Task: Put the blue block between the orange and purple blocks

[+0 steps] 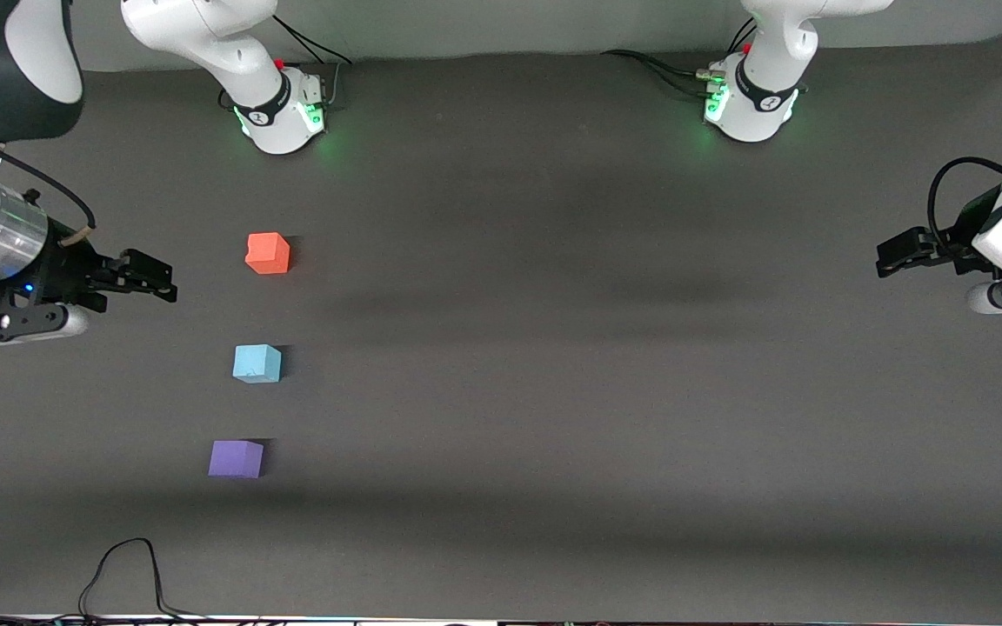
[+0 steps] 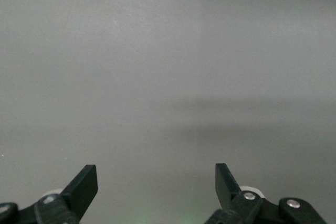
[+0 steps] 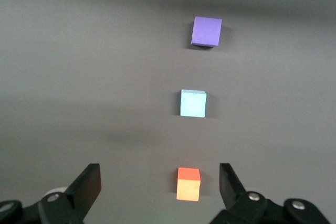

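Dark surface (image 1: 553,348): blue block (image 1: 257,363) already between orange block (image 1: 268,253) and purple block (image 1: 236,459). Right tool (image 1: 162,283), beside orange block, wide, empty; left tool (image 1: 884,259) wide, empty, waiting. Best leave the row undisturbed.

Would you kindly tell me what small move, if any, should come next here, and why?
Probably none beyond keeping both arms back: the blue block already sits between the orange block and the purple block, apart from both. The right end effector and left end effector are open and hold nothing.

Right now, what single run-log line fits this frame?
blue block: on table between orange block and purple block | right gripper: open, empty | left gripper: open, empty, waiting
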You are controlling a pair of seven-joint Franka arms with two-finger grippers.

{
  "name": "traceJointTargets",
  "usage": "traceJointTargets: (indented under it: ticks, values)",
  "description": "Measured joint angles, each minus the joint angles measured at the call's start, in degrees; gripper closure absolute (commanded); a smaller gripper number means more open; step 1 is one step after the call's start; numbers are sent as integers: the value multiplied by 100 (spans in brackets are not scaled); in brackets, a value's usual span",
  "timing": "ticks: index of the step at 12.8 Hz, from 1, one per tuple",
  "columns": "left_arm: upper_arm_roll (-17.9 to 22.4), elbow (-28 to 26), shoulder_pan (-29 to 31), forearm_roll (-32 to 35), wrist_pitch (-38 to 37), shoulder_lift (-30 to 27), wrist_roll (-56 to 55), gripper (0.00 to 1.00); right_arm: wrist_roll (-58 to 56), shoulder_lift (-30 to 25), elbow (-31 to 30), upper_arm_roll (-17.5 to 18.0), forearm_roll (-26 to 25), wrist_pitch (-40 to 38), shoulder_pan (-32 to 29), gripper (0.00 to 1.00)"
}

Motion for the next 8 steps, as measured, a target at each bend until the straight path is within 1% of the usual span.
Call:
traceJointTargets:
  ticks: [2,3,4,8]
  values:
    - [0,-9,0,0,5,0,0,0,88,-153,-172,739,-5,-1,-763,0]
    - [0,-13,0,0,9,0,0,0,118,-210,-254,954,-6,0,-983,0]
    - [0,-17,0,0,14,0,0,0,138,-264,-342,1064,-6,9,-1085,0]
    - [0,-29,0,0,33,0,0,0,241,-550,-764,1093,-8,56,-1094,0]
